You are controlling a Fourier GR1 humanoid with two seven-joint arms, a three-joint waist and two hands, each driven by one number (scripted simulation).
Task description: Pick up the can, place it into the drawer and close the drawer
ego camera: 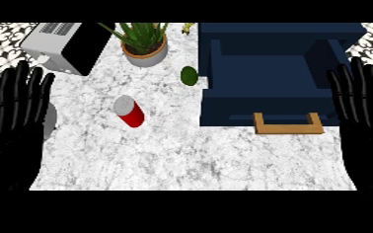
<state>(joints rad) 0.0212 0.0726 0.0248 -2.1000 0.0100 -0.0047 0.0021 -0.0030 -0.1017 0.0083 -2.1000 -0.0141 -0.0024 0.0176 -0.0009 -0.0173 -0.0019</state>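
Both hands, left hand (23,103) and right hand (354,101), rest at the view's edges, fingers straight and spread, holding nothing. The red can (130,111) stands upright on the counter (189,163), left of the open drawer (262,79). Recommended: curl around the can's middle, avoiding the avocado (189,75) and potted plant (144,44) beyond.

Left hand (23,109) resting open, fingers up, right hand (354,103) seemingly likewise
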